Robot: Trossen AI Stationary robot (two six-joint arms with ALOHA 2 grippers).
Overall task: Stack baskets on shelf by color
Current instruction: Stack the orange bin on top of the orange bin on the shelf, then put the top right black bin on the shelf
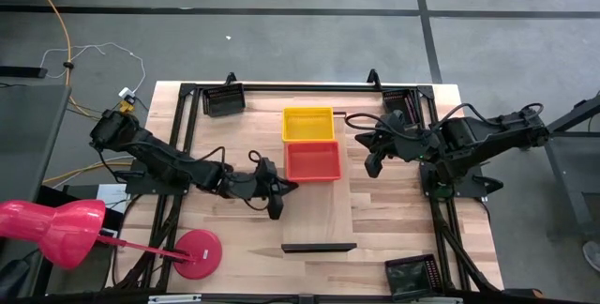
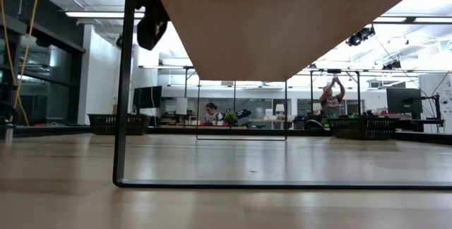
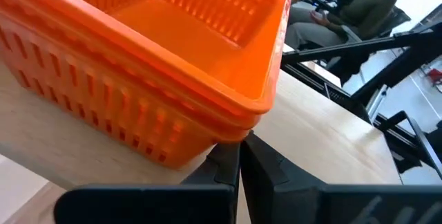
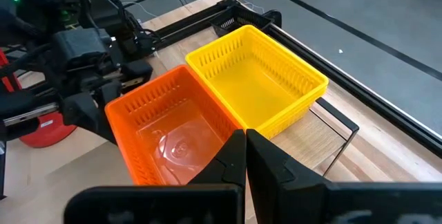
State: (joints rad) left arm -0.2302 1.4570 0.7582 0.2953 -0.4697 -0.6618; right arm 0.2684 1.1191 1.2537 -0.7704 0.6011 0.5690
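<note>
A yellow basket [image 1: 309, 124] and a red-orange basket [image 1: 313, 160] stand side by side, bottoms down, on the far part of the raised light-wood shelf [image 1: 319, 215]. In the left wrist view the red-orange basket [image 3: 145, 65] shows two nested rims. My left gripper [image 1: 284, 191] is shut, just off that basket's near-left corner. My right gripper [image 1: 371, 161] is shut and empty, to the right of the baskets and above shelf height. The right wrist view looks down on both the yellow basket [image 4: 259, 79] and the red-orange basket [image 4: 173, 131]. My left gripper's shut fingertips [image 3: 231, 156] stand level right below the red-orange basket's lower corner [image 3: 219, 135], coming from the table's left. I cannot tell whether they touch it.
Single black baskets lie on the table at the far left [image 1: 223, 99] and near right [image 1: 410, 276]. A pink lamp base [image 1: 198, 252] stands near left. The shelf's dark lip [image 1: 319, 246] is at its near end. The shelf rests on black wire legs [image 2: 121, 116].
</note>
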